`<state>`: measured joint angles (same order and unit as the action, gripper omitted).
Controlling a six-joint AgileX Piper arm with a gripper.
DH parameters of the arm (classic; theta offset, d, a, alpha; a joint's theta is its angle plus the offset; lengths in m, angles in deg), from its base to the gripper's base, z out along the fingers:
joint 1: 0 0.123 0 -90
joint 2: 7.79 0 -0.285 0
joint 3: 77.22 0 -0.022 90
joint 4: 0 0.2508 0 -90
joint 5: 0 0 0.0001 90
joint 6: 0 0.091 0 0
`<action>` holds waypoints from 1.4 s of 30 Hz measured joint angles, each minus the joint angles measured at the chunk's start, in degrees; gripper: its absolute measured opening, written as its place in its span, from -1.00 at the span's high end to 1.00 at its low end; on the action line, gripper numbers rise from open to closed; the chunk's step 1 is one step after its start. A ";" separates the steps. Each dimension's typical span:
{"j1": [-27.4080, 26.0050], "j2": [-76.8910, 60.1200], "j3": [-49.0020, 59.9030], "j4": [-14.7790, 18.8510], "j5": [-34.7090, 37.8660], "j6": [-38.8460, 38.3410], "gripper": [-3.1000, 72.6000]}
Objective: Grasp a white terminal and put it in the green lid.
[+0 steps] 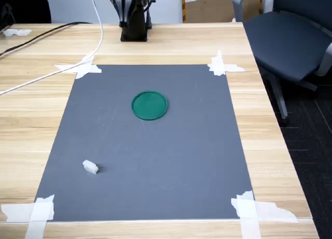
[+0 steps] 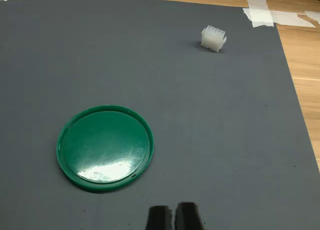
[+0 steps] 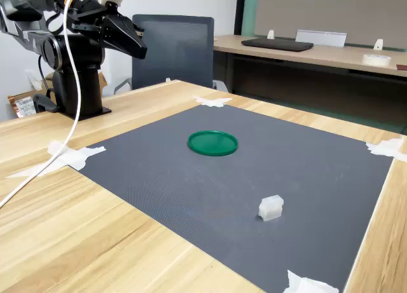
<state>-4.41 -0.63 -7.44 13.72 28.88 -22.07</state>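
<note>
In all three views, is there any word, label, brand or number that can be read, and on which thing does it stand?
No text can be read.
Label on the cardboard box, first exterior view: too blurred to read.
Sticker near the arm's base, second exterior view: too small to read.
White terminal, green lid, grey mat: no print visible.

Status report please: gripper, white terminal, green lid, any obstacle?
Gripper shut, empty, raised. White terminal on mat, apart from green lid. Lid empty. Path clear.

Bright even overhead light, soft shadows, glare on green lid (image 2: 105, 148), sharp focus
</note>
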 joint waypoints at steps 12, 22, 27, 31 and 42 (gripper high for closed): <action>0.00 0.00 0.00 0.01 0.05 0.00 0.99; 0.00 0.00 0.00 0.01 1.22 0.00 0.99; 0.00 0.00 0.00 0.01 2.63 0.00 0.99; 0.00 3.39 0.00 0.01 0.49 -0.17 0.99; 0.00 21.05 -7.75 0.01 -7.02 -0.53 0.99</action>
<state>-4.41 20.42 -15.19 13.73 21.86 -22.60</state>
